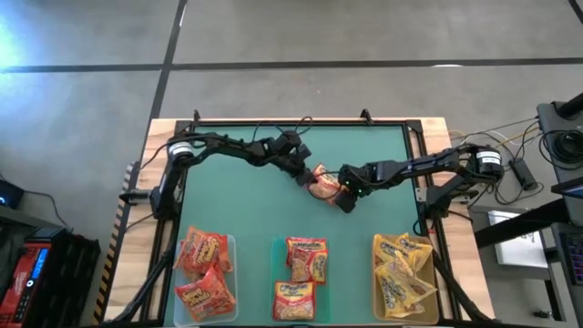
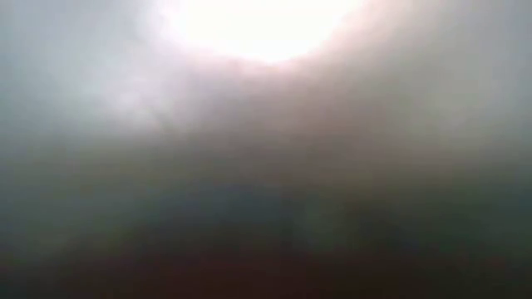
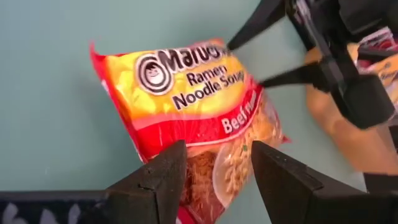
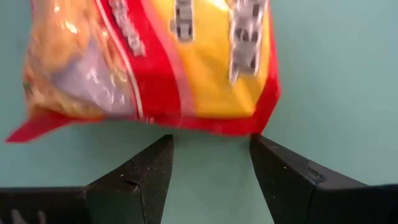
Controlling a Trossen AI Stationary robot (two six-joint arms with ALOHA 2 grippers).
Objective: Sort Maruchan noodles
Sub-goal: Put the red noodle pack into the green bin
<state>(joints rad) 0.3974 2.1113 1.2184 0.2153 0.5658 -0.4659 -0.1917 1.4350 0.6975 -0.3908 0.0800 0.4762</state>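
Printed on the red-and-yellow crinkly plastic noodle packet (image 3: 193,118): "Maruchan", partly cut off, then "Ramen Noodle Soup", and "Beef" on the red band. Lettering on the binned packets too small to read.

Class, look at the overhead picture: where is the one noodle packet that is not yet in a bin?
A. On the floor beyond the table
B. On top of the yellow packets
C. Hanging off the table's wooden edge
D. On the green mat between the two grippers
D: the loose packet lies on the green mat, between the left gripper and the right gripper.
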